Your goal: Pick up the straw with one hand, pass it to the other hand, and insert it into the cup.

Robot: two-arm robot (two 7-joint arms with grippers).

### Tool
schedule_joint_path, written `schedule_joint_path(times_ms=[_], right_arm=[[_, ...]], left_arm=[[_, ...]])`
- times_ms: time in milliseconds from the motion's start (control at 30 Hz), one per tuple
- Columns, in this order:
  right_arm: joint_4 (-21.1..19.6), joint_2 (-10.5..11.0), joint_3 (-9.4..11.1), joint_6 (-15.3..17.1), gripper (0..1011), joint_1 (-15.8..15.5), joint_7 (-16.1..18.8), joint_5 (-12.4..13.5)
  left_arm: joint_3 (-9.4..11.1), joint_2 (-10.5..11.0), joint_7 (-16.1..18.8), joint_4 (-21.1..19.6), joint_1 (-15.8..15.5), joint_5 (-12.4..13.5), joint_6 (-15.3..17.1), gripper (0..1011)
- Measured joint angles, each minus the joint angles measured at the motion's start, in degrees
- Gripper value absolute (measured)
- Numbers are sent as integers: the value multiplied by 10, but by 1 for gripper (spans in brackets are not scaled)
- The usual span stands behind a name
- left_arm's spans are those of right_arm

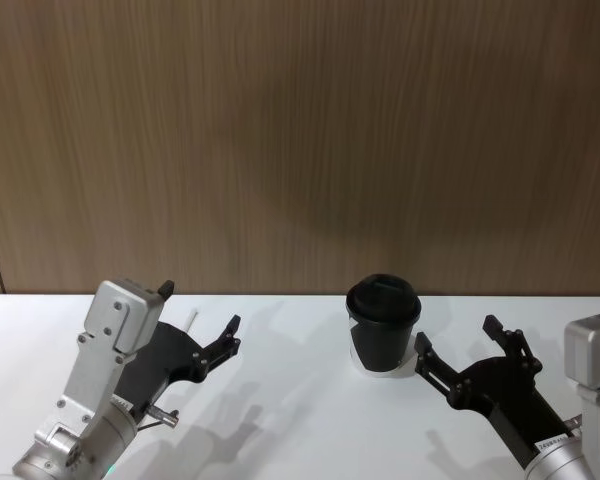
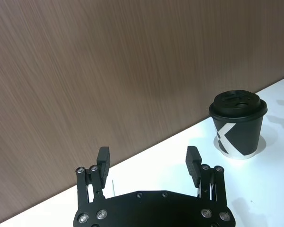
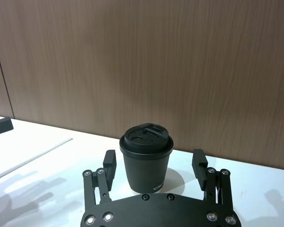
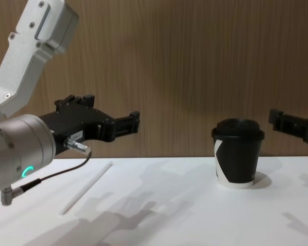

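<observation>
So, straw point(image 4: 87, 187): lay flat on the table point(image 4: 185, 220), over on the left side, with nothing touching it.
Straw axis: ran on a slant. Near end sat further left, far end angled away from the robot and in toward the middle.
Left gripper point(image 4: 113, 115): hung in the air roughly above the straw's far end, jaws spread wide, holding nothing.
Which way to the straw: down from the fingertips. The left wrist view caught a sliver of it point(image 2: 113, 187) beside one finger. My guess is the next move was mostly a drop, with the jaws turned to close across the straw rather than along it.
Cup point(image 4: 237, 159): upright with the lid on, right of centre, well apart from the straw.
Right gripper point(image 1: 457, 335): near the cup on its right, wide open, empty, off the table.
Nearer arm: left, easily. The right one had the cup sitting between it and the straw.
</observation>
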Motion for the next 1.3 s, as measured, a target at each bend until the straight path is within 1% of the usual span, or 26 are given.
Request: schedule_joint_path(times_ms=[1300], right_arm=[[0, 0, 0, 0, 1001, 0, 0, 0]], left_arm=[[0, 0, 0, 0, 0, 0, 0, 1003]])
